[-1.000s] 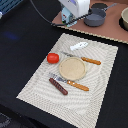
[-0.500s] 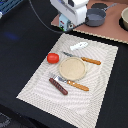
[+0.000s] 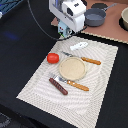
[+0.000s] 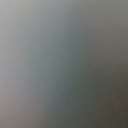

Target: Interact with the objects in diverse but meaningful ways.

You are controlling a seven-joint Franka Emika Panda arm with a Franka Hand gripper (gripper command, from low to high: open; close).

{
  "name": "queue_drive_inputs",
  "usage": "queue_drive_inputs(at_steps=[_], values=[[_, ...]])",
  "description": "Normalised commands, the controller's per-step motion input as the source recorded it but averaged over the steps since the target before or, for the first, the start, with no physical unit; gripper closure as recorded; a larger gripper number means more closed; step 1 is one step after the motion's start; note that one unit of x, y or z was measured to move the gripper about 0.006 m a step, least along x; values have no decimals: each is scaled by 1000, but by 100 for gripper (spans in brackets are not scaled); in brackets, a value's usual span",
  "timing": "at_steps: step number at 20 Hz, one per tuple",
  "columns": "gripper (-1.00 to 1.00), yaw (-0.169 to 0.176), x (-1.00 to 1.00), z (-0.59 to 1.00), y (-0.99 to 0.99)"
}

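Observation:
My gripper (image 3: 62, 31) hangs over the far edge of the striped placemat (image 3: 102, 95) in the exterior view. A bit of the light blue cup (image 3: 60, 32) shows between its fingers, and the gripper is partly open. The red tomato (image 3: 53, 58) sits on the mat, nearer the camera than the gripper. The white elongated piece (image 3: 78, 46) lies just to the exterior view's right of the gripper. Well in from the mat's near edge lies the dark brown sausage (image 3: 58, 86). The wrist view is a plain grey-green blur, with something right against the lens.
A tan plate (image 3: 72, 68) sits mid-mat between an orange-handled knife (image 3: 91, 61) and an orange-handled fork (image 3: 75, 84). A grey pot (image 3: 95, 17) and a bowl (image 3: 124, 17) stand on the brown board at the back right. Black cloth surrounds the mat.
The gripper has come down and towards the exterior view's left, from beside the grey pot to the mat's far edge. The things on the mat have not moved.

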Motion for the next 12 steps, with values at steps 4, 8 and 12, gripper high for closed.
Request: queue_drive_inputs(at_steps=[4, 8, 12], values=[[-100, 2, -126, -50, -5], [-100, 7, -104, -45, -1], [-100, 6, -126, 312, -89]])
